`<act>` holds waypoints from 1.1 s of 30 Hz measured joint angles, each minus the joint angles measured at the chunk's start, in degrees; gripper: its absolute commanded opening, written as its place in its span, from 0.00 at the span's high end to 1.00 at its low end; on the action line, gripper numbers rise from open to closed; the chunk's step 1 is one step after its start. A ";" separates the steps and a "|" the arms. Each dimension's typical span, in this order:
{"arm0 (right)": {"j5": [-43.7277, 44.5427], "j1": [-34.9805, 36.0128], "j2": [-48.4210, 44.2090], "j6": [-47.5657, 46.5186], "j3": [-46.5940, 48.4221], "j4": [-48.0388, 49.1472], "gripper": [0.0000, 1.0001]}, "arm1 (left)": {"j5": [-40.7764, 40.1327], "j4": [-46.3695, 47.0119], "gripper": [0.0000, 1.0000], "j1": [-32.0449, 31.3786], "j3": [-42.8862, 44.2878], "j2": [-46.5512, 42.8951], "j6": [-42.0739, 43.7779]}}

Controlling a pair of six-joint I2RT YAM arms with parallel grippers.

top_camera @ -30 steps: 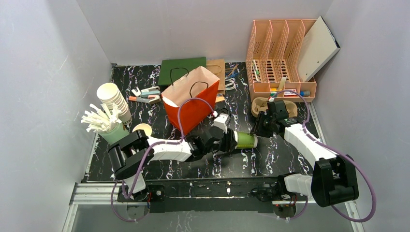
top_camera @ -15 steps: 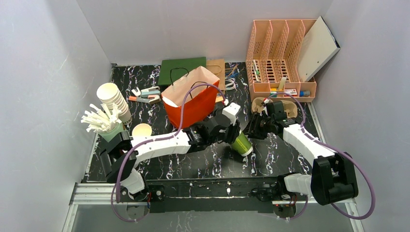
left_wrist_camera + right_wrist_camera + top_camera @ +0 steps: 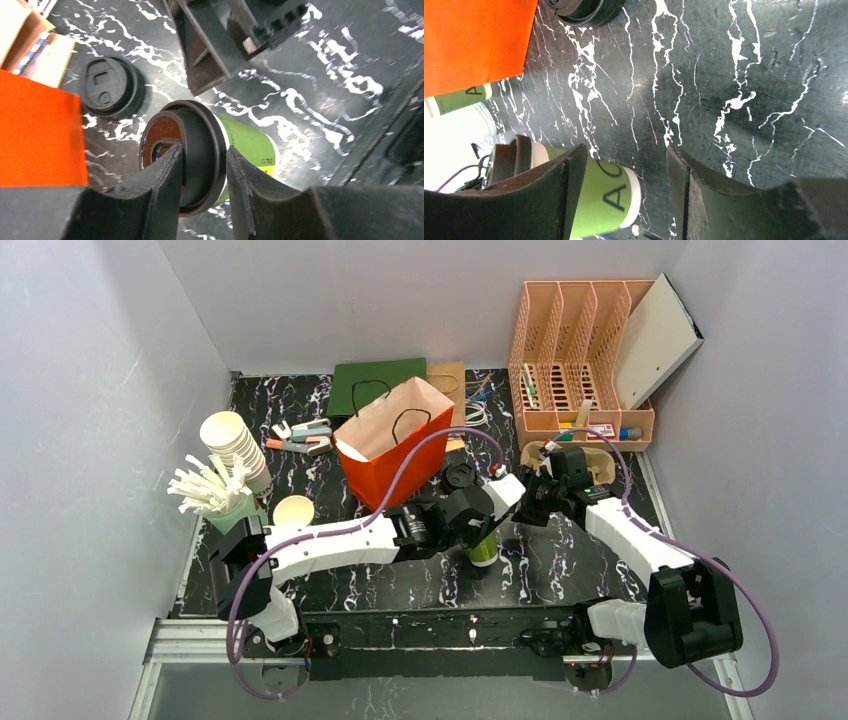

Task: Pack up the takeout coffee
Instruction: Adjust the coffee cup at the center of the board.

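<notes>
The takeout coffee (image 3: pixel 484 549) is a green paper cup with a black lid (image 3: pixel 200 150). It tilts just over the dark marble table, right of the orange paper bag (image 3: pixel 395 447). My left gripper (image 3: pixel 487 512) is shut on the lid (image 3: pixel 203 150), one finger on each side of the rim. The green cup body (image 3: pixel 250 145) sticks out beyond the fingers. My right gripper (image 3: pixel 624 155) stands open beside the cup's base (image 3: pixel 606 197) and holds nothing. In the top view my right gripper (image 3: pixel 528 498) sits just right of the cup.
A loose black lid (image 3: pixel 459 476) lies by the bag's right corner. At the left stand a stack of white cups (image 3: pixel 235 445), a green cup of white sticks (image 3: pixel 225 505) and a lidless cup (image 3: pixel 293 510). A peach organiser (image 3: pixel 580 360) and a cardboard carrier (image 3: pixel 598 462) sit at back right.
The left arm has swung the cup from lying level to nearly upright, further left and nearer. The right gripper has stayed beside the cup's base.
</notes>
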 measured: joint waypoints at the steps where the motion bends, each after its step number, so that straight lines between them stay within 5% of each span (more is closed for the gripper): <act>1: 0.63 0.00 -0.46 -0.28 0.00 -0.09 0.31 | -1.33 -0.50 0.69 -0.48 0.00 0.07 1.66; 13: 8.44 0.02 -9.90 -1.38 -2.54 -0.22 0.30 | -26.34 -2.10 0.69 -7.93 0.04 5.09 18.62; 17: 9.77 0.02 -11.04 -1.25 -2.99 -0.31 0.29 | -31.34 -0.76 0.60 -9.03 -0.37 7.93 20.04; 26: 11.63 0.02 -12.81 -1.20 -3.08 -0.33 0.28 | -30.73 0.35 0.35 -9.16 -2.43 7.74 17.14; 33: 9.42 0.02 -12.81 -2.19 -3.06 -0.35 0.32 | -26.97 -2.16 0.29 -9.14 -2.51 4.70 13.35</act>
